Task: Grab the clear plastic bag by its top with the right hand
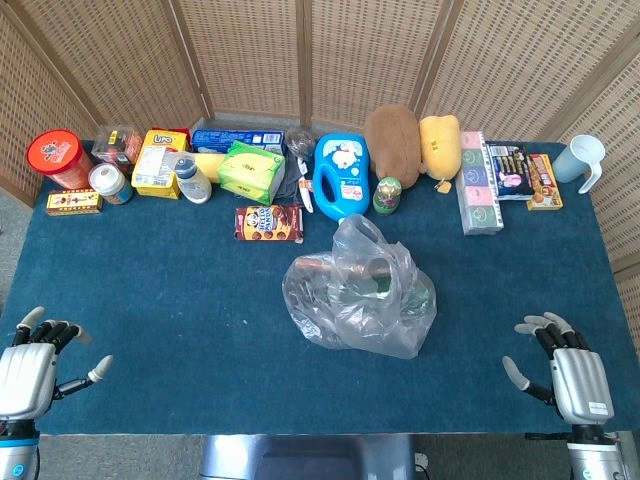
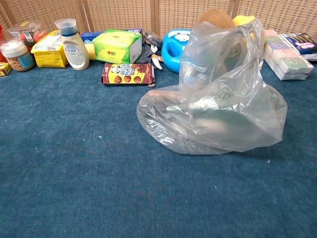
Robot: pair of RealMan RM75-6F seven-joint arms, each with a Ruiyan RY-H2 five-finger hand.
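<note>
Nothing is being held yet: the right hand (image 1: pixel 567 372) is being kept empty, fingers spread, well apart from the clear plastic bag (image 1: pixel 360 292) being left mid-table, top ungrasped.

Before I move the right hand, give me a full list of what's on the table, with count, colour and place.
bag: 1, clear, table centre, top standing up
biscuit box: 1, brown, behind bag
red tub: 1, far left
jar: 1, white lid, beside tub
small box: 1, red and yellow, front of tub
yellow box: 1, back left
bottle: 1, white, beside yellow box
tissue pack: 1, green, back row
blue jug: 1, back centre
doll: 1, green, right of jug
plush toys: 2, brown and yellow, back
pastel boxes: 1 stack, back right
mug: 1, pale blue, far right
left hand: open, near left corner
right hand: open, near right corner
</note>
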